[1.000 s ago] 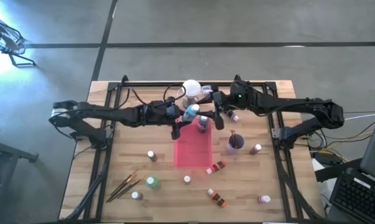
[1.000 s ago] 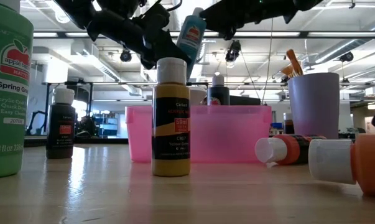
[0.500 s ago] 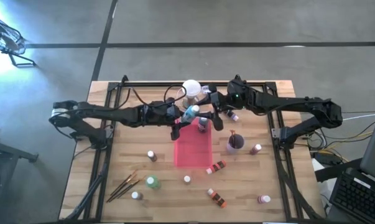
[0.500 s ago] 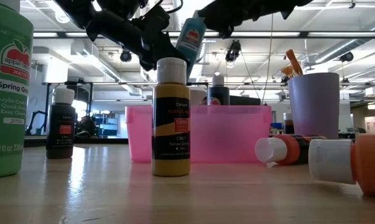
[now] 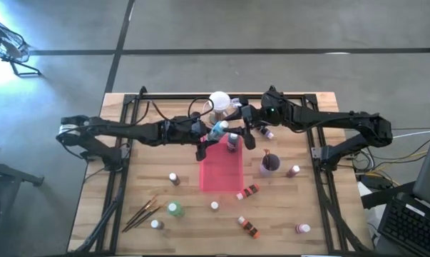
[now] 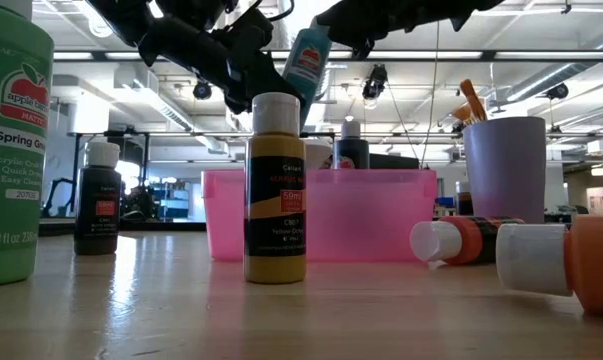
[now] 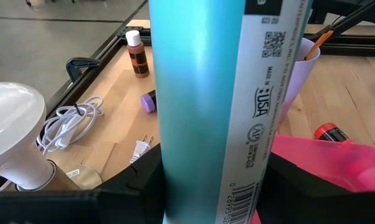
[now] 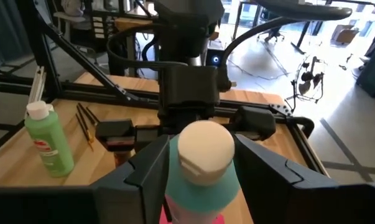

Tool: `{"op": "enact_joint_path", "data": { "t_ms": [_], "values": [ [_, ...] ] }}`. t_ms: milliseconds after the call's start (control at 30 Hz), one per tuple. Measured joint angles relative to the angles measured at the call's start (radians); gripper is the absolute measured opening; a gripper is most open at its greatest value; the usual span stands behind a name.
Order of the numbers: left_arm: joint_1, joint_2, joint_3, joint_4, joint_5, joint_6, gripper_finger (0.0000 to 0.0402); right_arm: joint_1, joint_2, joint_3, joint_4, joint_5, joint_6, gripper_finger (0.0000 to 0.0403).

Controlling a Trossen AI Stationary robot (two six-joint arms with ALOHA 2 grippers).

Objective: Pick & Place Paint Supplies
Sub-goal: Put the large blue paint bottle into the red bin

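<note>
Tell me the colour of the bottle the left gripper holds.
The bottle is teal with a white cap; the left wrist view shows it best.

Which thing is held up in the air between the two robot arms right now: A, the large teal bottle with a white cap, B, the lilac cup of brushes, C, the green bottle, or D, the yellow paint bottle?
A: the large teal bottle with a white cap hangs above the table, the left gripper shut on its body.

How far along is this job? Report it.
Done: one small bottle appears to stand in the pink tray. In hand: left gripper holds the teal bottle above it, right gripper at its cap. Left: green bottle, brushes and scattered small bottles on the table.
</note>
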Motion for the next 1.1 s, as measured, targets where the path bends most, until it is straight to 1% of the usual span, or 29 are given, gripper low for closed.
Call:
{"op": "enact_joint_path", "data": {
  "t_ms": [233,400,733,867,967,1033,1100],
  "values": [
    [0.000,0.001,0.000,0.004,0.000,0.000,0.0186,0.010,0.044,-0.001,0.055,0.000,-0.011,0.0173],
    [0.000,0.001,0.000,-0.003,0.000,0.000,0.0186,0.010,0.044,-0.001,0.064,0.001,-0.020,0.0174],
    [0.000,0.001,0.000,-0.009,0.000,0.002,0.0186,0.009,0.030,-0.001,0.049,0.002,-0.022,0.0115],
    [0.000,0.001,0.000,-0.012,0.000,0.002,0.0186,0.009,0.030,-0.001,0.037,0.003,-0.023,0.0115],
    [0.000,0.001,0.000,-0.011,0.000,0.002,0.0186,0.009,0.030,-0.001,0.037,0.004,-0.023,0.0129],
    [0.000,0.001,0.000,-0.011,0.000,0.001,0.0186,0.009,0.030,-0.001,0.037,0.017,-0.026,0.0132],
    [0.000,0.001,0.000,-0.013,0.000,0.002,0.0186,0.010,0.030,-0.001,0.035,0.039,-0.025,0.0126]
  ]
}}
